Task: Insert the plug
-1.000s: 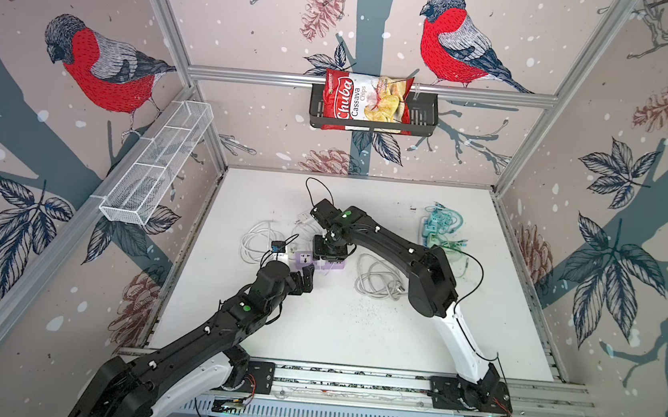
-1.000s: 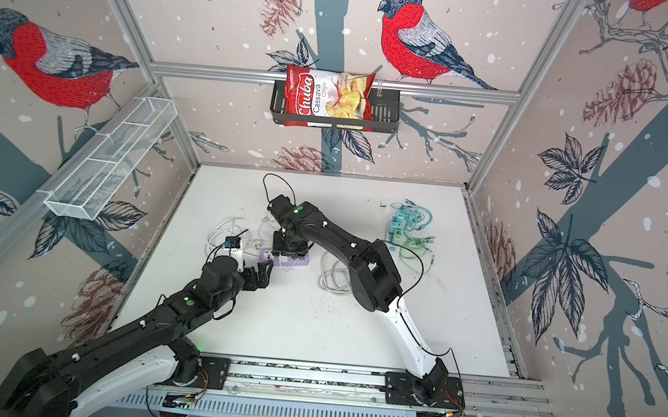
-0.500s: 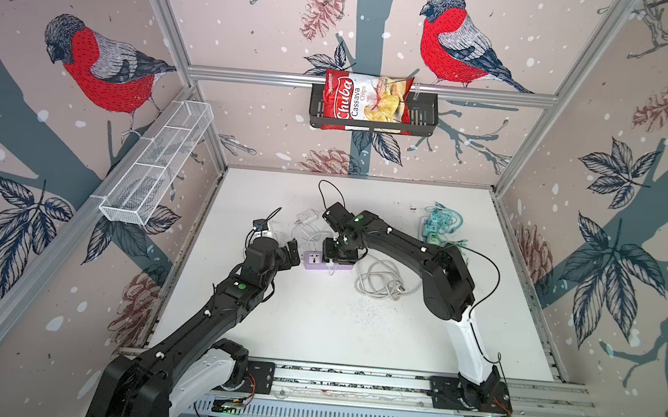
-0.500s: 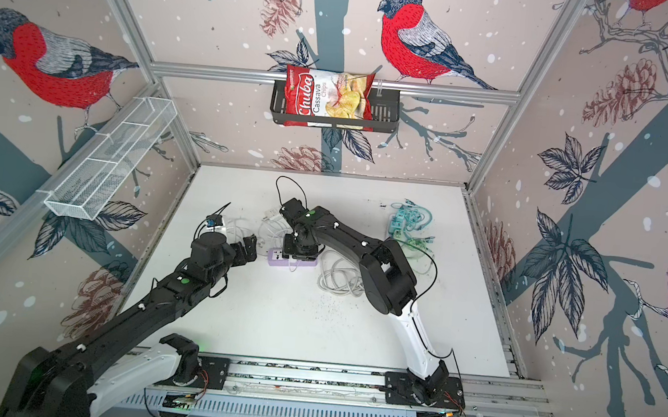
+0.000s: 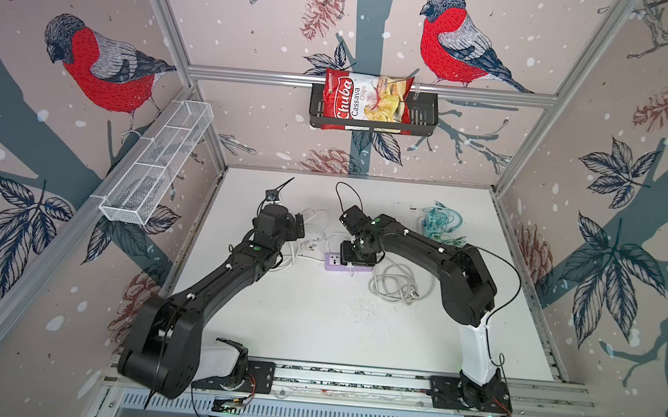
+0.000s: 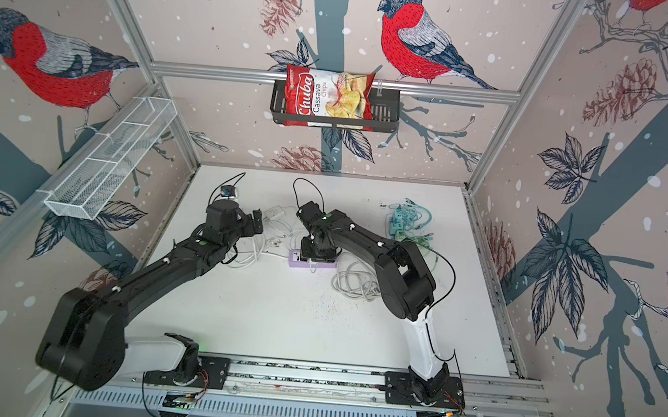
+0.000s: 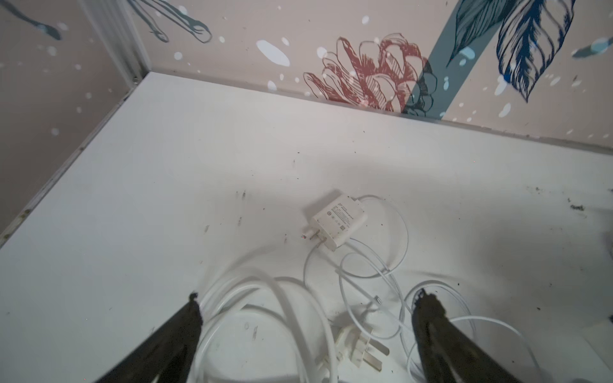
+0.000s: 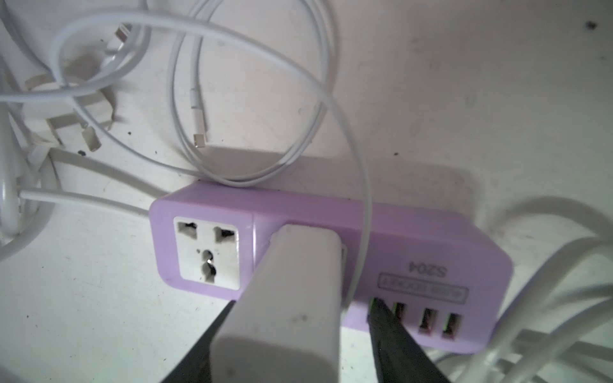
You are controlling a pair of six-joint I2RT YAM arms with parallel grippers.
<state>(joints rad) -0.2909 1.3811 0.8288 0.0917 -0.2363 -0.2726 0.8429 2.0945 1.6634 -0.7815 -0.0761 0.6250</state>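
1. My right pincer (image 8: 303, 301) points down over the purple strip (image 8: 331, 212). The strip lies flat on the table (image 5: 313, 320), a little toward 12 o'clock from the centre.
2. The plug (image 8: 298, 265), a white block, stands upright in the strip's middle socket. How deep its pins sit I cannot tell.
3. My right jaws stand apart on either side of the plug. One finger (image 8: 202, 338) lies against its side and the other finger (image 8: 401, 341) is clear of it. A thin cable (image 8: 365, 199) runs down through that gap.
4. On one side of the plug is a free socket (image 8: 207, 253); on the other side are four USB ports (image 8: 426, 320).
5. My left pincer (image 7: 306, 296) hangs at 10 o'clock from the strip, well apart from it, with its jaws spread wide and gripping nothing.
6. Under it, loose on the table among white cable loops, lie a charger (image 7: 340, 220) and a three-pin plug (image 7: 358, 345).
7. A pale coil (image 5: 396, 286) lies just beside the strip at 4 o'clock.
8. A teal bundle (image 5: 441, 224) lies at 2 o'clock from the strip, well apart, near the back wall.
9. At 12 o'clock, a chips bag (image 5: 366, 97) sits in a black basket (image 5: 427, 116) on the back wall.
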